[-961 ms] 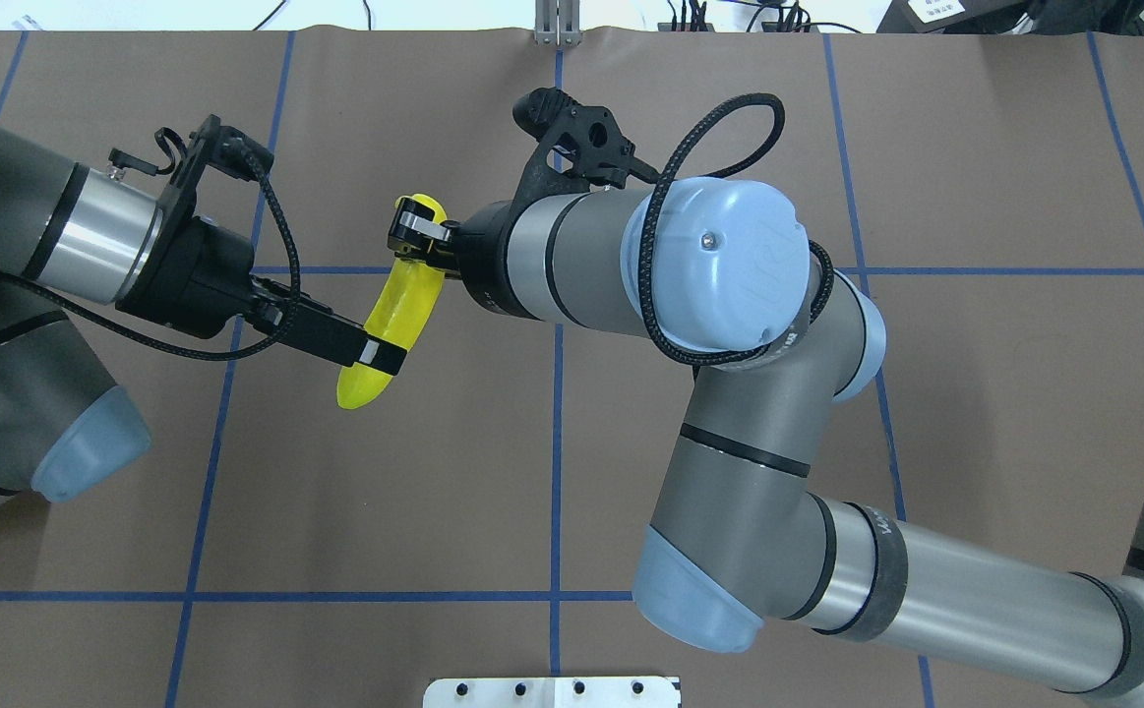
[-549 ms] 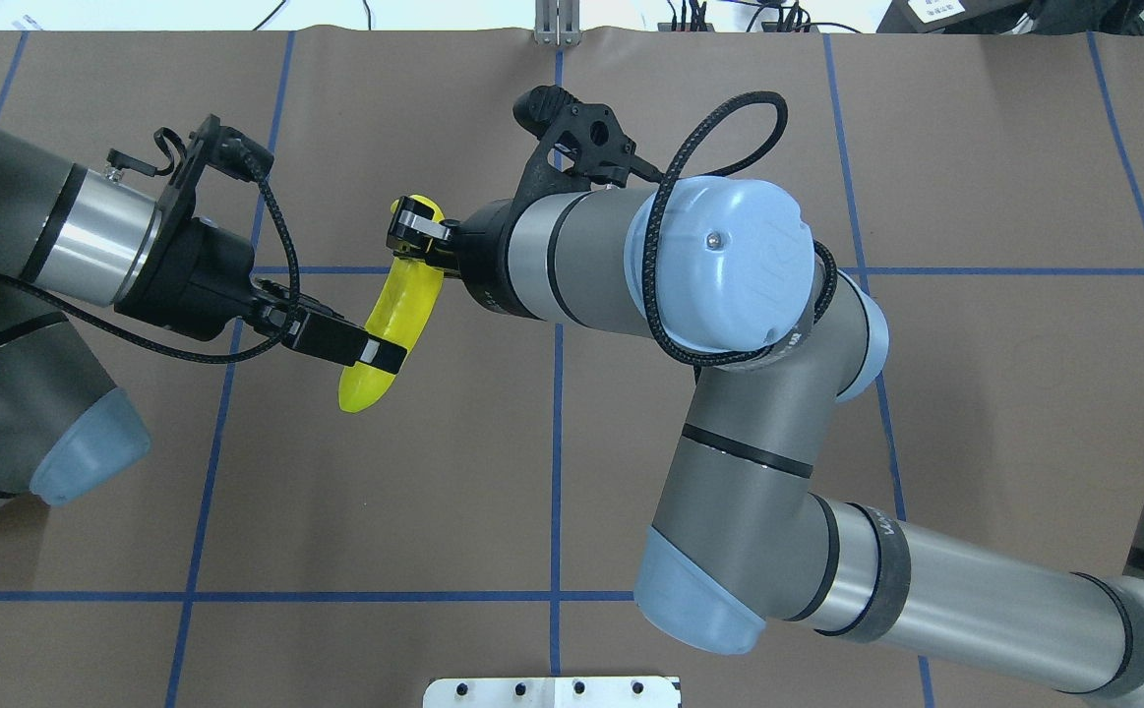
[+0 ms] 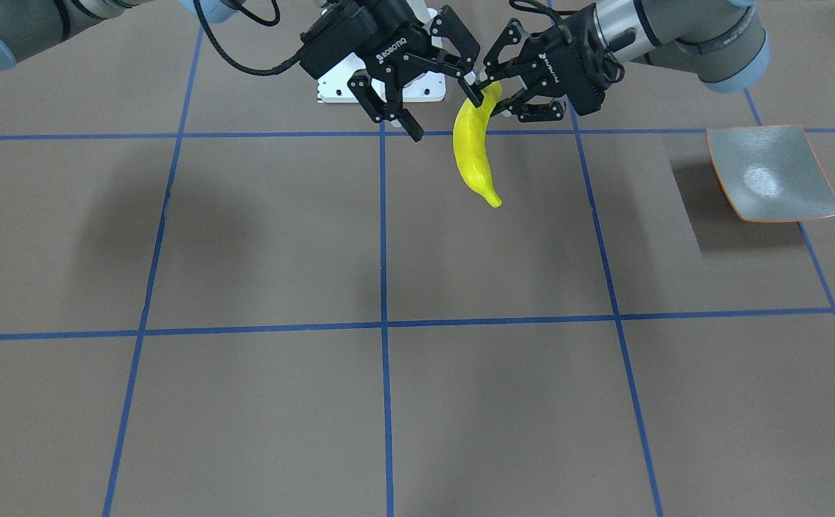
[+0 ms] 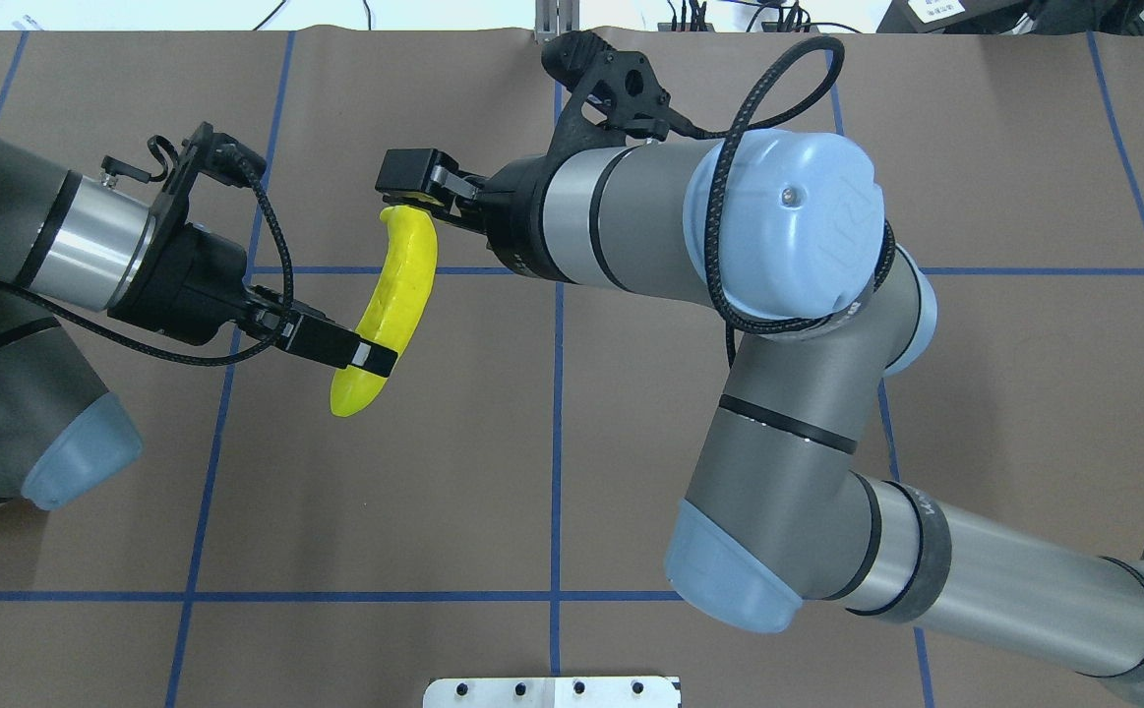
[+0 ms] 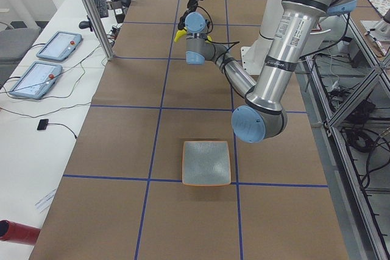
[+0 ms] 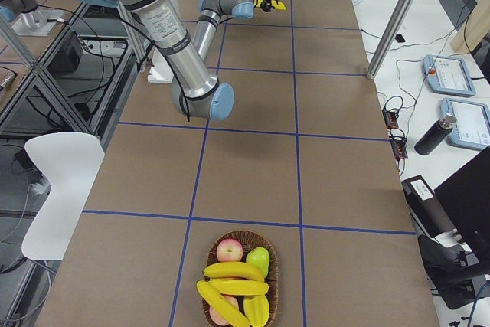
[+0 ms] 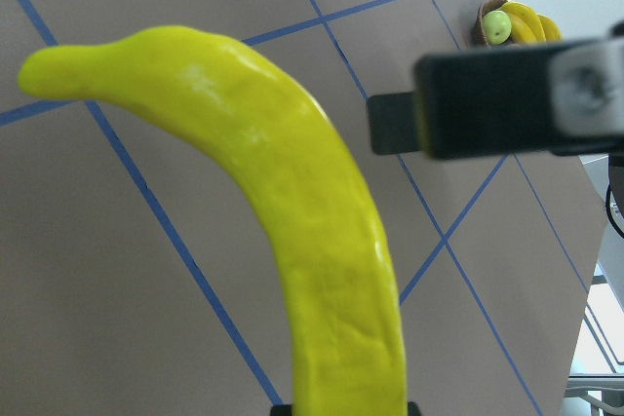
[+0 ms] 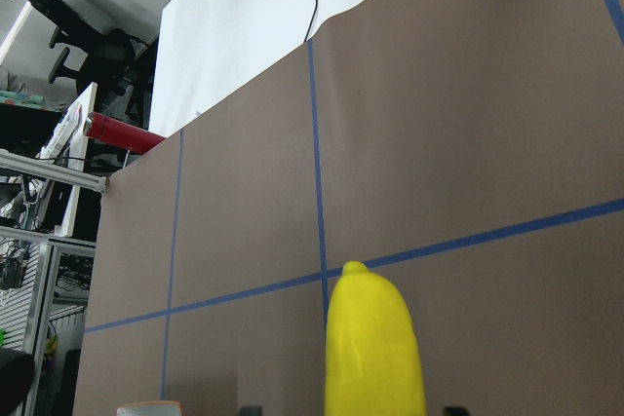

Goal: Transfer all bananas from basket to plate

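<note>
Held banana: one glossy bright-yellow curved plastic banana (image 4: 399, 285) hangs in the air above the brown paper-covered tabletop (image 3: 259, 237), touching neither it nor the dish
Left gripper: the black two-finger left gripper (image 4: 372, 356) enters the overhead view from 9 o'clock, and its jaws are clamped on the banana near the end closest to the robot
Right gripper: the black two-finger right gripper (image 3: 444, 115) has its jaws spread wide, and its wrist view shows the banana's other end between them with a gap on either side
Plate: one squarish grey-green shallow dish with a thin orange rim (image 3: 772, 172) sits on the tabletop at 3 o'clock from the banana in the front-facing view, well apart from it
Basket: one brown woven oval basket (image 6: 241, 233) stands at the tabletop's end on the robot's right, well apart from both grippers
Basket contents: three yellow bananas (image 6: 233, 269) counted, two red apples (image 6: 228, 250) and one green fruit (image 6: 260, 256); a further yellow patch is too small to tell
Markings: blue tape lines (image 3: 383, 237) form a grid on the tabletop
</note>
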`<state>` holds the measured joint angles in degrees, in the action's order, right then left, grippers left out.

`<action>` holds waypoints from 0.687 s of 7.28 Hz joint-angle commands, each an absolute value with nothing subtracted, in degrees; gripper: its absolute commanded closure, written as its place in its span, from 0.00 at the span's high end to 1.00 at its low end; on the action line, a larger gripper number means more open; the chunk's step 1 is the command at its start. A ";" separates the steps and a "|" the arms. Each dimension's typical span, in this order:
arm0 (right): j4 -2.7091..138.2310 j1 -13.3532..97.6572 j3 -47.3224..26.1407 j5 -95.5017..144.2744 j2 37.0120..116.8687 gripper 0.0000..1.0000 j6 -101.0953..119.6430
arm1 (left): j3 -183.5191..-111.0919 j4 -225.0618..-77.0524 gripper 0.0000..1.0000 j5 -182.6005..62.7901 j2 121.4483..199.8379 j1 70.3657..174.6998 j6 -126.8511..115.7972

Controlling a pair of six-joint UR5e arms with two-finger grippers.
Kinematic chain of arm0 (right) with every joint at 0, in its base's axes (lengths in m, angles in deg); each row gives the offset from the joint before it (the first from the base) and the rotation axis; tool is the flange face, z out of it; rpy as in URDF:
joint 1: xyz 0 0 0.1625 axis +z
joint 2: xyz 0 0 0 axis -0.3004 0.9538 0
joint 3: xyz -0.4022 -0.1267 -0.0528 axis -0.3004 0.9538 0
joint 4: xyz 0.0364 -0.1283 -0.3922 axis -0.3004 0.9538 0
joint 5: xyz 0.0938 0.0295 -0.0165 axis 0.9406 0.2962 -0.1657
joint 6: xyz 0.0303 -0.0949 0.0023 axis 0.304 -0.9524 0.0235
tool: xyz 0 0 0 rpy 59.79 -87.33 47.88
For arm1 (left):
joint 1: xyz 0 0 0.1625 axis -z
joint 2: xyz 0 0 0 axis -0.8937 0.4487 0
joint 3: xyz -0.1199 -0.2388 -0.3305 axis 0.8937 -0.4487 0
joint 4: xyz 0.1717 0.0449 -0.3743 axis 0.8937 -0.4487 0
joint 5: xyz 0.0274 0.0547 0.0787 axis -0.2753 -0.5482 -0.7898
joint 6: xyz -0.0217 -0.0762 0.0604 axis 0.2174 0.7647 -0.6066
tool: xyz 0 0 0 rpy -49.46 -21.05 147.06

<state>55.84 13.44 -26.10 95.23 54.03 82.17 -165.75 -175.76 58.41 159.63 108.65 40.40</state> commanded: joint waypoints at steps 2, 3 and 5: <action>56.23 22.03 -26.32 103.97 63.35 1.00 72.79 | -167.16 -175.58 0.00 58.48 148.47 111.66 39.69; 56.23 25.46 -26.14 108.81 67.38 1.00 68.66 | -168.82 -175.67 0.00 58.48 143.47 112.72 39.07; 56.14 29.70 -25.88 112.79 74.69 1.00 58.30 | -170.41 -175.67 0.00 58.40 130.31 115.70 27.01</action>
